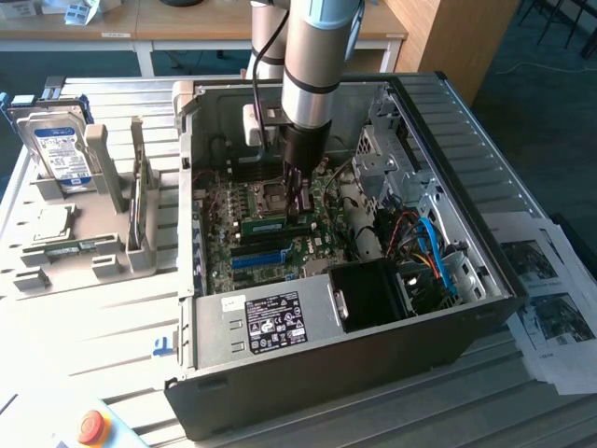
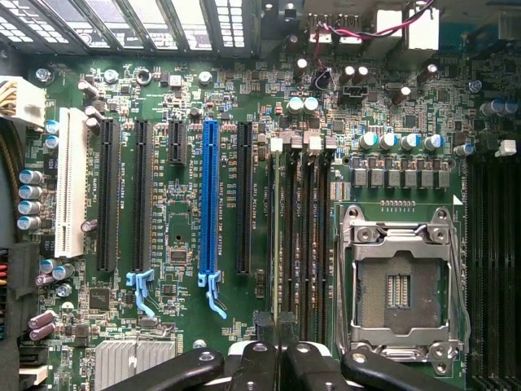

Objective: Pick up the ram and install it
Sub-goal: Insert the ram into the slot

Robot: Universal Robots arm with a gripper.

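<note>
— So, where is the ram (image 1: 275, 225)?
— On edge on the motherboard (image 1: 219, 219), inside the open case (image 1: 466, 140), with its pale label toward the exterior camera. The CPU socket (image 1: 273, 196) sits just behind it, and the blue slot (image 1: 256, 259) is in front.
— And the gripper (image 1: 300, 207)?
— It reaches straight down into the case, at the ram's end toward the exterior view's right. In the wrist view the fingers (image 2: 262, 358) are pressed together, over the dark memory slots (image 2: 305, 236) beside the socket.
— Pinching the ram?
— I cannot tell. The tips are at its top edge, but whether they grip or only touch it is hidden.
— Anything outside the case?
— A hard drive (image 1: 61, 149) stands upright in a grey rack (image 1: 112, 252), well apart, on the exterior view's left.
</note>
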